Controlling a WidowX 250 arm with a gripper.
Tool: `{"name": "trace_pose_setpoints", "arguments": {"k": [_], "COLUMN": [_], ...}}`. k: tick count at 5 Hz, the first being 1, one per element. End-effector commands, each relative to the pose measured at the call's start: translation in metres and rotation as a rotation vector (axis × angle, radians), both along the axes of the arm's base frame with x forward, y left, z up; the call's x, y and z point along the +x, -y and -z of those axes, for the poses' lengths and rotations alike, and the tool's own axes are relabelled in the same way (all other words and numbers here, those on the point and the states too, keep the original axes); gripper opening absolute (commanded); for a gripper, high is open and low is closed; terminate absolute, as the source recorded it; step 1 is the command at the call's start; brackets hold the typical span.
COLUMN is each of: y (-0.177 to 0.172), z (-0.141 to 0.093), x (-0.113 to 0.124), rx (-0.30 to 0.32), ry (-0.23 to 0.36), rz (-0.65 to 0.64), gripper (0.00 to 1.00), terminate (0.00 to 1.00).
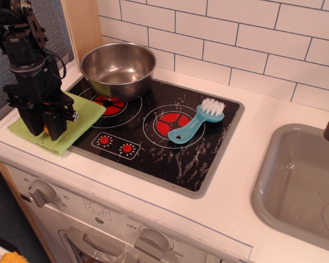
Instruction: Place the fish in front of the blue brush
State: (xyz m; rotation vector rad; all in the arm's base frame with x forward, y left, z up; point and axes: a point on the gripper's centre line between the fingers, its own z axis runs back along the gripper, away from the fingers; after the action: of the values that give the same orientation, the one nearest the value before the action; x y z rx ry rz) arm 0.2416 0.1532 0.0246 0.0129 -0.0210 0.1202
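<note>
My gripper (44, 127) is down on the green cloth (79, 112), fingers (56, 125) drawn in close together. A sliver of orange shows between them: the fish (45, 129), pinched between my fingers as far as I can tell, though most of it is hidden behind them. Only that small orange patch is visible; the tail and belly cannot be made out.

Fish sits right at my fingertips, on or just above the cloth; contact with the cloth is not clear.

Cloth lies under me, one corner lapping onto the black cooktop (153, 159) just beside me.

Steel pot (118, 68) stands near me, up and to my far side, on a red burner ring.

Brush (196, 123) lies well apart from me, across the cooktop, on the other burner ring: bristles toward the tiled wall, handle end toward the counter front.

Sink (268, 192) is farther off still, beyond the brush.
</note>
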Motion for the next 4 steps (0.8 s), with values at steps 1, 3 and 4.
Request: {"name": "trace_pose_setpoints", "arguments": {"k": [1,3,4], "y": [0.009,0.060,0.105], "z": [-0.022,-0.066,-0.070], "x": [0.001,0.014,0.024], "rx": [0.042,0.032,0.014], "ry": [0.063,0.224,0.234], "rz": [0.027,0.205,0.371], "gripper": [0.00,0.00,0.00], "terminate": [0.00,0.00,0.00]}}
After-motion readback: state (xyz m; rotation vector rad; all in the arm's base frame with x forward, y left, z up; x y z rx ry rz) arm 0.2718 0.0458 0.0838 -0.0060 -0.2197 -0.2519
